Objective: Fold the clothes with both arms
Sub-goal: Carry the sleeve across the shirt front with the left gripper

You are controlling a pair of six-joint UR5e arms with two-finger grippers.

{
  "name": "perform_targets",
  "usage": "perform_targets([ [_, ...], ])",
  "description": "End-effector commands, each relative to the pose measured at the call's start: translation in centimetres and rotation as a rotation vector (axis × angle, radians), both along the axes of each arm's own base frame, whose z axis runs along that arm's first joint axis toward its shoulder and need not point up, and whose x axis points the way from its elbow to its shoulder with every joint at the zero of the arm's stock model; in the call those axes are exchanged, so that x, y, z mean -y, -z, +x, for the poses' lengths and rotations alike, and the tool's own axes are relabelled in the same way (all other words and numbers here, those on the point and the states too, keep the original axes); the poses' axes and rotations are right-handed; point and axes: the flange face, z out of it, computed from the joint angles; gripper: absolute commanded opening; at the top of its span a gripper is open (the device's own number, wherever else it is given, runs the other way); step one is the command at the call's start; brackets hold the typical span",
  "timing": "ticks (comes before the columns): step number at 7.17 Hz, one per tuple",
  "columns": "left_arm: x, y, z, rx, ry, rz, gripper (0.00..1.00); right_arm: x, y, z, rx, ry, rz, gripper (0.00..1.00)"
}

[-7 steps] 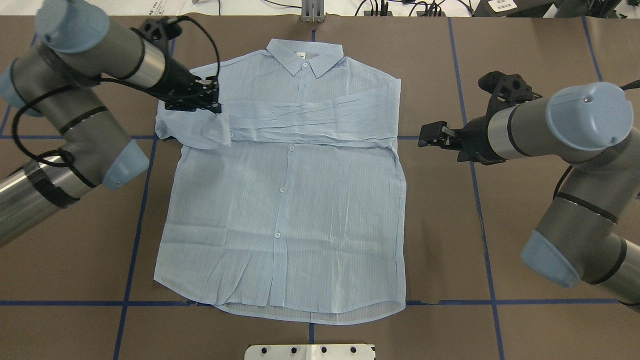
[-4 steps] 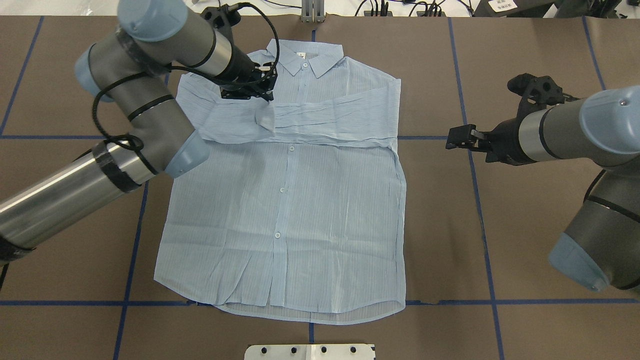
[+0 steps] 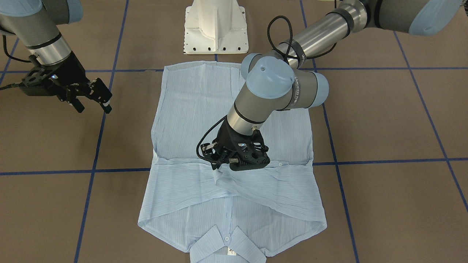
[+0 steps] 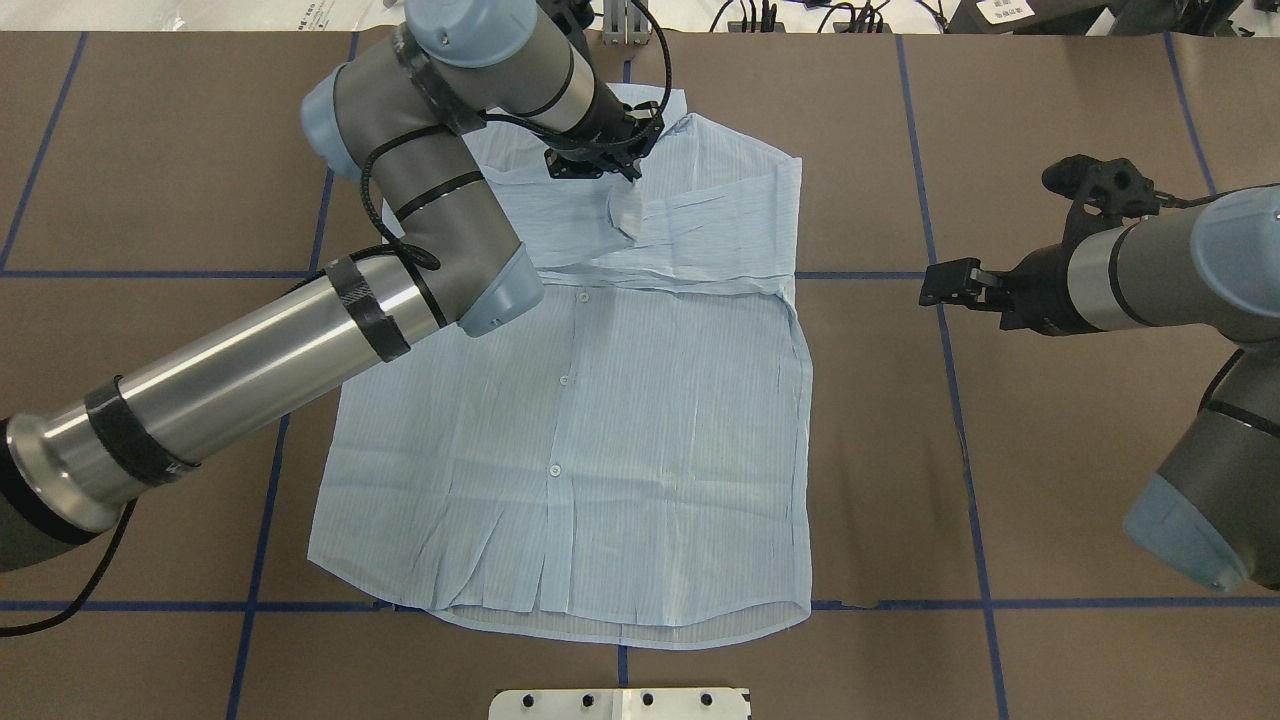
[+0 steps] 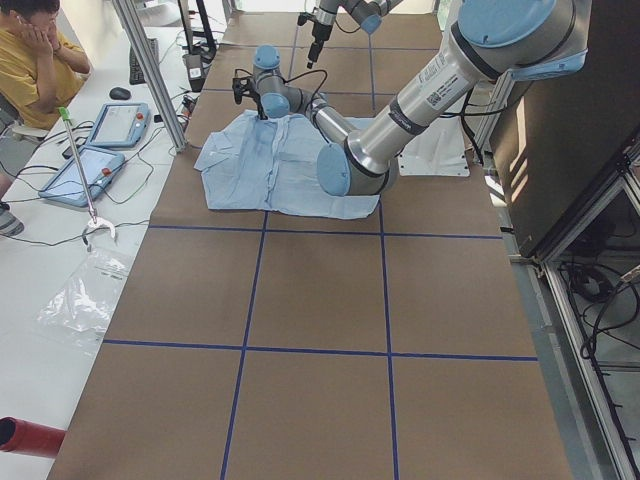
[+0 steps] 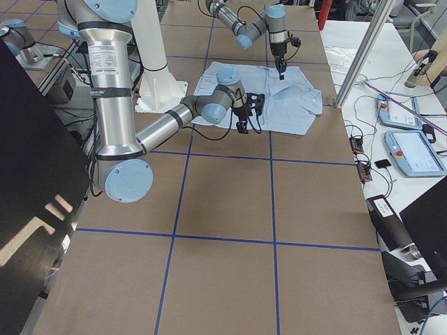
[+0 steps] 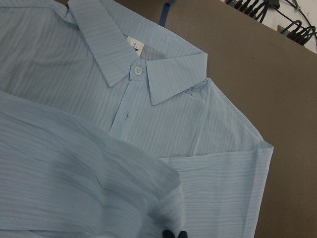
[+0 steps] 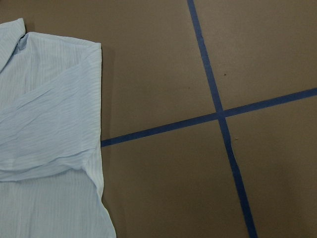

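Observation:
The light blue pinstriped shirt (image 4: 580,430) lies face up on the brown table, collar (image 7: 133,64) at the far edge, hem towards the robot. One sleeve is folded flat across the chest. My left gripper (image 4: 628,175) hangs over the upper chest just below the collar, shut on the cuff end of the other sleeve (image 3: 256,182), which trails back to the shoulder. Its fingertips (image 7: 173,234) show at the bottom of the wrist view. My right gripper (image 3: 93,106) hovers open and empty over bare table, clear of the shirt's side edge (image 8: 96,148).
The white pedestal base (image 3: 215,25) stands at the near edge behind the hem. Blue tape lines (image 8: 223,119) cross the brown table cover. Cables (image 4: 800,15) run along the far edge. A person (image 5: 30,50) sits past that edge by two tablets (image 5: 120,125).
My left gripper has carried the sleeve end from the shirt's right shoulder across the chest to below the collar. The right gripper has drawn back, away from the shirt.

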Motion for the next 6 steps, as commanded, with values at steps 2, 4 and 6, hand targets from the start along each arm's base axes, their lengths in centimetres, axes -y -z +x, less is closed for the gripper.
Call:
perform_targets([
  [2,-1.3,2.1,2.2,-0.024,-0.004,0.039,0.99,-0.5,0.5,-0.9,0.013,0.01,-0.005,0.99],
  [4,-4.6,2.5,-1.4,-0.084,-0.013,0.079,0.99,-3.2,1.8,-5.5,0.032,0.052,-0.011,0.99],
  [6,-11.1,-3.6,-8.5,-0.124,-0.06,0.096,0.99,-9.7,3.8,-13.5,0.065,-0.037,-0.07,0.99],
])
